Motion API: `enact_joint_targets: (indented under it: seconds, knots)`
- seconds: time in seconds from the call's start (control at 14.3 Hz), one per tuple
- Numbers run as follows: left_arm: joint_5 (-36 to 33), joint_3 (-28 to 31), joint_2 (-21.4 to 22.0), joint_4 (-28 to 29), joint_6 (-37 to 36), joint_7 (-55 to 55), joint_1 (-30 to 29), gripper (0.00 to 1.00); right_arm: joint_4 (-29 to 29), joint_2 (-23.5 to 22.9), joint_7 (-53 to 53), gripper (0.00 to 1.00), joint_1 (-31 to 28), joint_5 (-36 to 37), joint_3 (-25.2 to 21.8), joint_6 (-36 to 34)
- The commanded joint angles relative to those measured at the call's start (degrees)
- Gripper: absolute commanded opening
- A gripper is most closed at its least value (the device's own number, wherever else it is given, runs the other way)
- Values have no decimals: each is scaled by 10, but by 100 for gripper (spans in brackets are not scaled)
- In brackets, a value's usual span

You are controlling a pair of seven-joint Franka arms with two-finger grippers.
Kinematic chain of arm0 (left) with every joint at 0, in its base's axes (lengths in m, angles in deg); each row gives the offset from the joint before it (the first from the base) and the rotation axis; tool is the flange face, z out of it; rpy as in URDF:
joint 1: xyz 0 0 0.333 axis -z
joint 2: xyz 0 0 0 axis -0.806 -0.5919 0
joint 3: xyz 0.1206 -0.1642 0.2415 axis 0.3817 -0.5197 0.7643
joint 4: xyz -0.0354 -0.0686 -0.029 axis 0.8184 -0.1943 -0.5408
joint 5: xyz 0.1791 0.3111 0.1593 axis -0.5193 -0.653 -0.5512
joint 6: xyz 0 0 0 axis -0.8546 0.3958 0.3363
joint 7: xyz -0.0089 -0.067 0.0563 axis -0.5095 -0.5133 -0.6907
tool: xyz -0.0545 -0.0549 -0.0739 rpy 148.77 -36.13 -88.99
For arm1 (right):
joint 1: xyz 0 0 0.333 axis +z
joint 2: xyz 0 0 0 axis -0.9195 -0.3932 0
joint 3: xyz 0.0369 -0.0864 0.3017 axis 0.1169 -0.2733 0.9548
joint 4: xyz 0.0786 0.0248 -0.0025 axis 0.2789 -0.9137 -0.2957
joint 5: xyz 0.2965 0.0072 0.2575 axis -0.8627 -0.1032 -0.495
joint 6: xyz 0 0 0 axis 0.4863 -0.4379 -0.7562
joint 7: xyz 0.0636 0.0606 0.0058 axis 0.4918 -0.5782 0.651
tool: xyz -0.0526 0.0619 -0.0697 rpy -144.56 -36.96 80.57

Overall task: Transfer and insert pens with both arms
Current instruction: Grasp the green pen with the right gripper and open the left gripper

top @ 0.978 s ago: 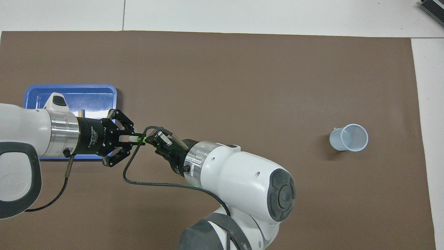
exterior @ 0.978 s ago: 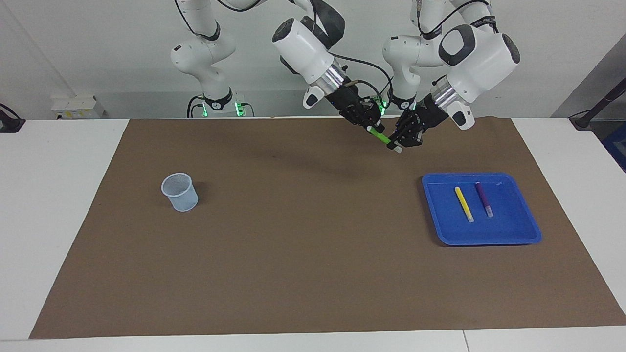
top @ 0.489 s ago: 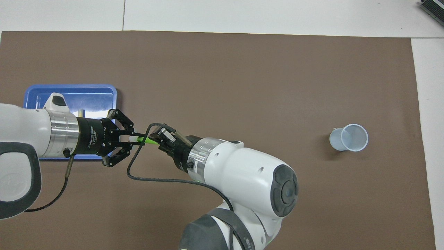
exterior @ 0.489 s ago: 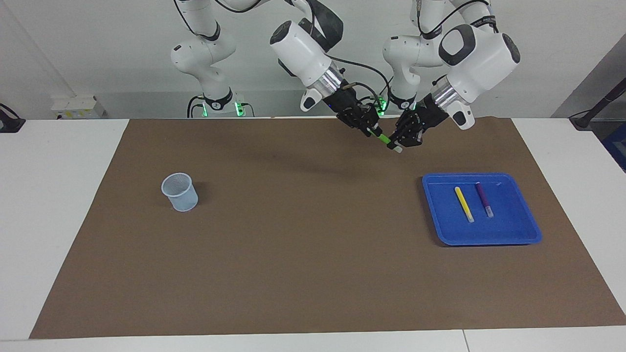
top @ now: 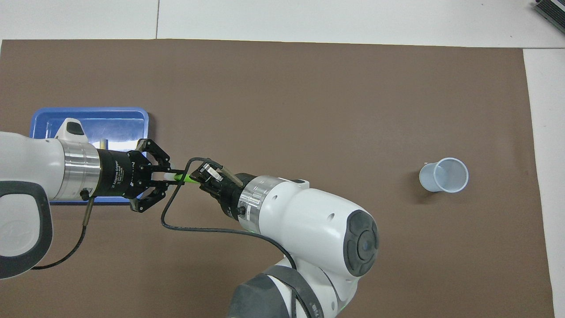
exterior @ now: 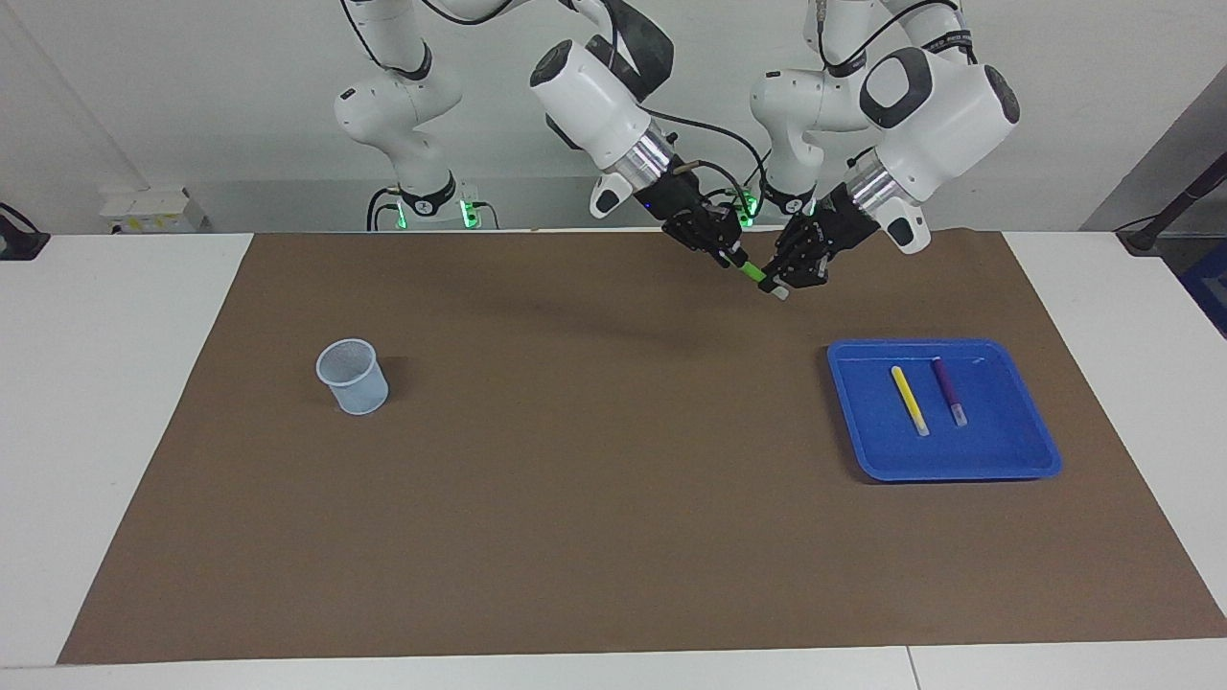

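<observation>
The green pen (exterior: 752,271) hangs in the air over the brown mat's (exterior: 594,498) edge nearest the robots, slanting between both grippers. My left gripper (exterior: 775,281) is shut on its whitish-end half, and the whitish tip (exterior: 782,294) pokes out below the fingers. My right gripper (exterior: 733,257) is closing on the green end. From overhead the green pen (top: 185,178) bridges the left gripper (top: 170,176) and right gripper (top: 199,177). A yellow pen (exterior: 909,400) and a purple pen (exterior: 948,390) lie side by side in the blue tray (exterior: 1016,460).
A pale mesh cup (exterior: 354,377) stands upright on the mat toward the right arm's end, also visible from overhead as the cup (top: 443,175). From overhead the left arm covers much of the blue tray (top: 114,123). White table surrounds the mat.
The right gripper stayed in place and is still closing on the green pen. The left gripper and the pen stayed put.
</observation>
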Motion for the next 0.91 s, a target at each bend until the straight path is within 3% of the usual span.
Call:
enact_joint_targets:
  seconds: [0.0,0.35,0.42,0.49,0.84]
  knots:
    - [9,7,18,18,12,-8,11,0,-2,-2,12,0,-2,-13,3,7]
    - [8,7,18,18,9,4,14,0,-2,-2,16,0,-3,-13,3,6]
    - [8,7,18,18,13,4,14,70,-2,-2,22,0,-5,-13,3,4]
    - [8,7,18,18,12,2,14,100,-2,-1,44,0,-7,-13,3,-3]
    - [8,8,18,18,11,29,14,100,-1,5,191,0,-53,-10,2,-106]
